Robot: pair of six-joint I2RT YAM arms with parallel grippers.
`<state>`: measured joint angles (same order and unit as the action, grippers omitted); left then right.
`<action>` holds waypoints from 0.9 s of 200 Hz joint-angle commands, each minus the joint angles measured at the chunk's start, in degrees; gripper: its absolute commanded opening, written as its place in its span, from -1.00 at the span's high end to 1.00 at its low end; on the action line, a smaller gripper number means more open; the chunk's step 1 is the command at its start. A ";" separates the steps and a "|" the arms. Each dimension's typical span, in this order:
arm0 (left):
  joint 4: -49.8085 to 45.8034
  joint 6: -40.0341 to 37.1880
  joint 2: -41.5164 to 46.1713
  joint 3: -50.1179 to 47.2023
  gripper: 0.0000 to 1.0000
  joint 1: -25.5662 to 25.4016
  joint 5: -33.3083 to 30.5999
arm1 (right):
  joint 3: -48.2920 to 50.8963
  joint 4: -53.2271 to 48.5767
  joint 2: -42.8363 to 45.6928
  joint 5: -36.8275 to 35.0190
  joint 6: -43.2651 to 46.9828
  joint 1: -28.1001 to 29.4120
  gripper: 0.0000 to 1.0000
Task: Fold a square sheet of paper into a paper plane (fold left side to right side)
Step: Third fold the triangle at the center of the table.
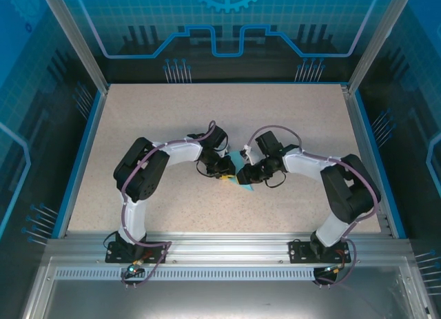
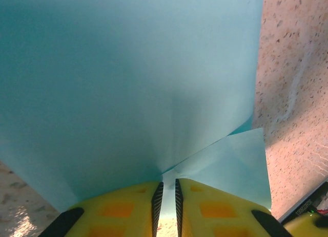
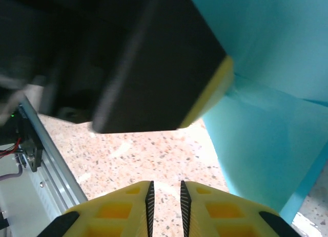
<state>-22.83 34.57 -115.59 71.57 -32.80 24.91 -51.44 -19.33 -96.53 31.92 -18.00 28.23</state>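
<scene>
At the middle of the table (image 1: 165, 119), the left gripper (image 2: 166, 186) is clamped on the lower edge of the square sheet of paper (image 2: 128, 83), which rises off the surface in front of its lens. Just to the right, the right gripper (image 3: 165, 186) has its jaws a narrow slit apart with nothing between them. Bare tabletop shows through the gap, and the sheet stands off to its right.

One pinch carries the whole sheet, so I judge it could swing or take a stray crease. The two grippers are crowded, and a closing right jaw might miss the edge or knock the left finger (image 3: 164, 73).

From above, the arms meet nose to nose and hide most of the paper. The left wrist view shows a loose flap at lower right, while the right wrist view shows the left finger close overhead.
</scene>
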 commanded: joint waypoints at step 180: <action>-3.55 -0.90 -5.18 0.25 0.61 -0.40 -6.62 | 4.37 -3.68 -3.74 -4.42 -3.18 -1.83 0.63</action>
<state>-23.68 34.41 -116.31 72.66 -32.80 24.82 -49.06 -20.38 -99.98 28.75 -19.97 27.64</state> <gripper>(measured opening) 0.195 0.186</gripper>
